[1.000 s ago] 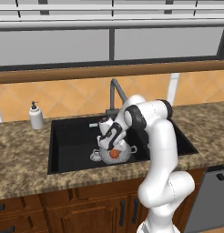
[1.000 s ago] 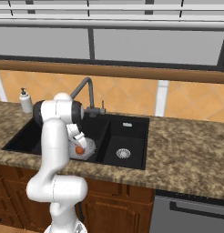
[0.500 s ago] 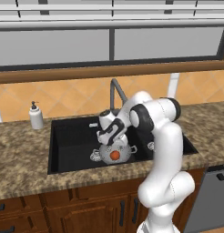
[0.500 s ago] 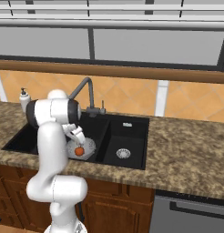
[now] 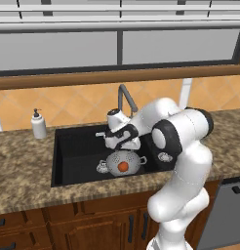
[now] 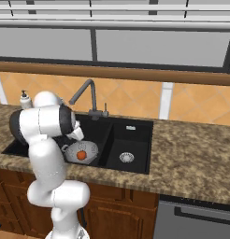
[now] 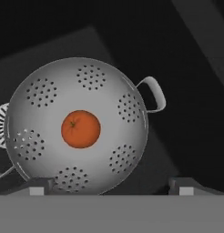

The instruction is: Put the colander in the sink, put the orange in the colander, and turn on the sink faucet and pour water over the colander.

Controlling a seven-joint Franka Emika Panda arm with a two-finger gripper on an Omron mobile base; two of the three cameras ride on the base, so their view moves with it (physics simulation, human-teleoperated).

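**Orange sits in the colander; faucet not yet running**

Left base view: the colander (image 5: 123,163) stands upright in the wider basin of the sink (image 5: 73,146), near its front wall, with the orange (image 5: 123,166) resting at the bottom of the bowl. That suits the task: the fruit is cupped where water can fall on it and drain through the holes. The gripper (image 5: 123,139) hangs just above the colander, between it and the sink faucet (image 5: 126,97), which rises behind the basin. No water shows at the spout. A white soap dispenser (image 5: 38,125) stands on the tabletop (image 5: 24,180), well to the left of the sink.

Right base view: the colander (image 6: 82,152) lies in the basin left of the divider, the orange (image 6: 81,155) inside it. The faucet (image 6: 87,95) arches over that same basin, so the spout looks roughly placed to pour there.

Hand view: the camera looks straight down into the colander (image 7: 45,95). The orange (image 7: 80,129) lies at its centre, apart from the fingertips (image 7: 192,185), whose jaws stand wide apart and hold nothing. One loop handle (image 7: 152,93) sticks out to the right of the rim.
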